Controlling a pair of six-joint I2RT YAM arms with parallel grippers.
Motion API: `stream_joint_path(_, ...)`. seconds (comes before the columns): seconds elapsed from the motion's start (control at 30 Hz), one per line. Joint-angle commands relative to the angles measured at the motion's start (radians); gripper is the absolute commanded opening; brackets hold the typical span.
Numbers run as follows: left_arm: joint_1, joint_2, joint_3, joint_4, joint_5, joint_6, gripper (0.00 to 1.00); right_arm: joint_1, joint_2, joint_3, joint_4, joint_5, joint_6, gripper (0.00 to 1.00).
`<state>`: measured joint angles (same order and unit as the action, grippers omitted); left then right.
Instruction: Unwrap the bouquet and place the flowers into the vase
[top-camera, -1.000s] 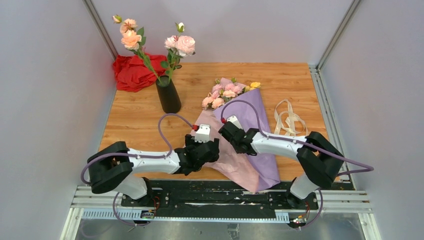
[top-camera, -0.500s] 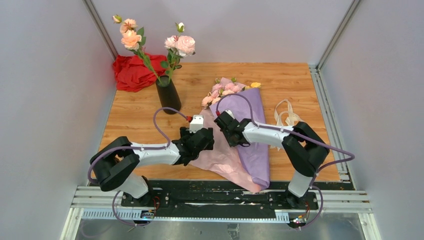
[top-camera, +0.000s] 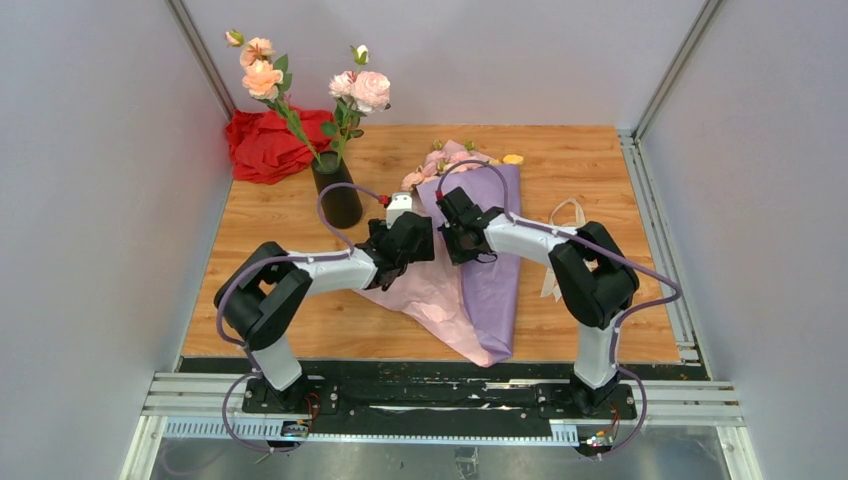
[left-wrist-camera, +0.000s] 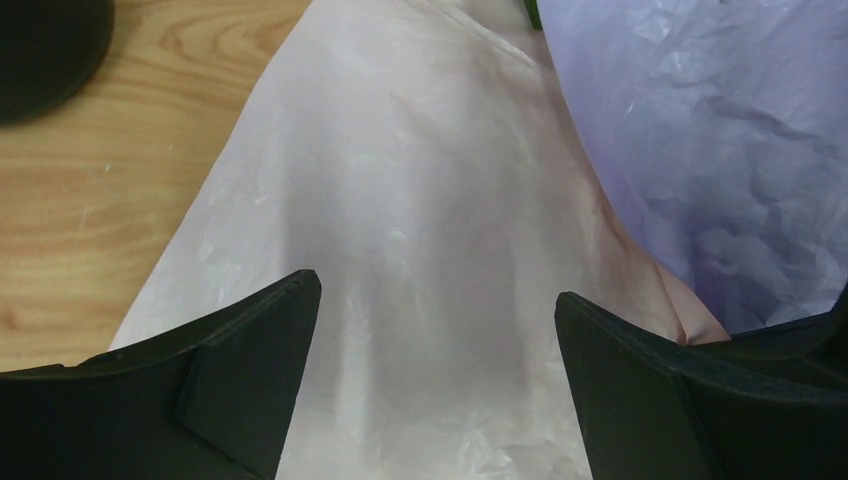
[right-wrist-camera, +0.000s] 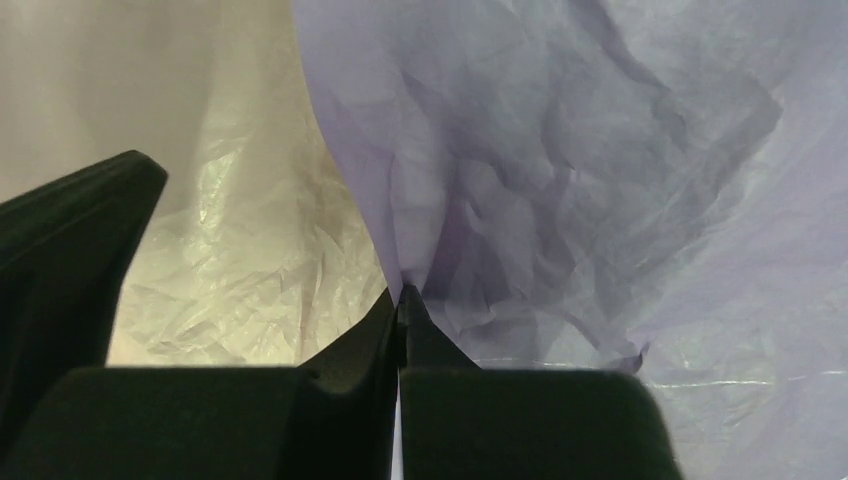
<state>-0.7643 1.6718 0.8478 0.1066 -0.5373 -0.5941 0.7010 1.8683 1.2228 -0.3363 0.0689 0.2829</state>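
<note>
Here the right claw (right-wrist-camera: 401, 298) pinches a fold of the lilac-purple paper bouquet cone (top-camera: 492, 262), lying just right of the matte black cylindrical vase (top-camera: 338, 203); the left claw (left-wrist-camera: 437, 300) gapes wide over its pale pink lining (left-wrist-camera: 400, 230).

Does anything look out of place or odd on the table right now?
Nothing damaged or spilled. The cream ribbon lies loose right of the bouquet, partly behind the right arm. The vase already holds two tall rose stems.
</note>
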Motion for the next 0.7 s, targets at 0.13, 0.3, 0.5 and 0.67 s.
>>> stream_joint_path(0.13,0.042,0.128,0.125,0.067,0.068,0.055,1.0,-0.109,0.167,0.199,-0.01,-0.113,-0.059,0.0)
stream_joint_path(0.3,0.052,0.139,0.135,0.068,0.044,0.058,1.0,-0.131,0.259,0.333,-0.02,-0.16,-0.069,0.0)
stream_joint_path(0.5,0.053,0.123,0.093,0.108,0.042,0.046,1.0,-0.133,0.173,0.254,0.044,-0.174,-0.058,0.0)
stream_joint_path(0.67,0.053,0.123,0.084,0.116,0.04,0.035,1.0,-0.134,0.045,0.151,0.078,-0.168,-0.067,0.09)
